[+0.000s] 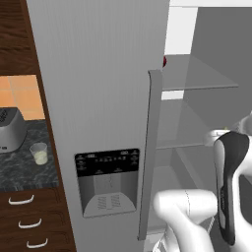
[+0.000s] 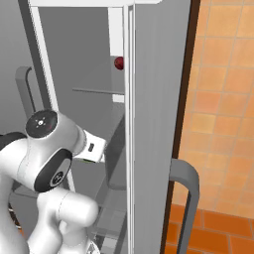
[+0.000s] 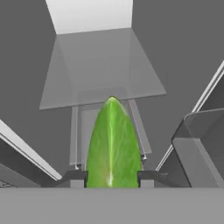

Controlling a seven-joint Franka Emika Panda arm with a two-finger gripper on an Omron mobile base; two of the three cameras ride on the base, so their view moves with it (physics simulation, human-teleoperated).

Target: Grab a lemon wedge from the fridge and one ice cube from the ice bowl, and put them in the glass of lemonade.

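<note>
**Wedge pinched in the hand, inside the fridge**

On my hand camera the hand [image 3: 111, 178] has its two dark fingertips [image 3: 75, 178] set on either side of the wedge [image 3: 113, 146], touching it left and right, so I read it as pinching the wedge. The wedge stands between the tips and points away from the hand, green-yellow with a pale line down its middle. Beyond its tip I see a clear glass shelf [image 3: 100, 65] and the pale back wall of the fridge; off to the hand's right is a grey door bin [image 3: 203, 144].

From the left base camera my arm reaches past the edge of the closed fridge [image 1: 98, 74] door, with its long handle [image 1: 151, 147] and black dispenser panel [image 1: 107, 181], into the open compartment. A small dark red fruit [image 1: 164, 61] sits on a shelf well above the hand. In the right base camera the same fruit [image 2: 119, 63] shows higher than my wrist.

The glass [image 1: 39, 153] of pale drink stands on the dark tabletop [image 1: 24, 172], well apart from the hand on the far side of the closed door, just beside a toaster [image 1: 11, 129].
</note>
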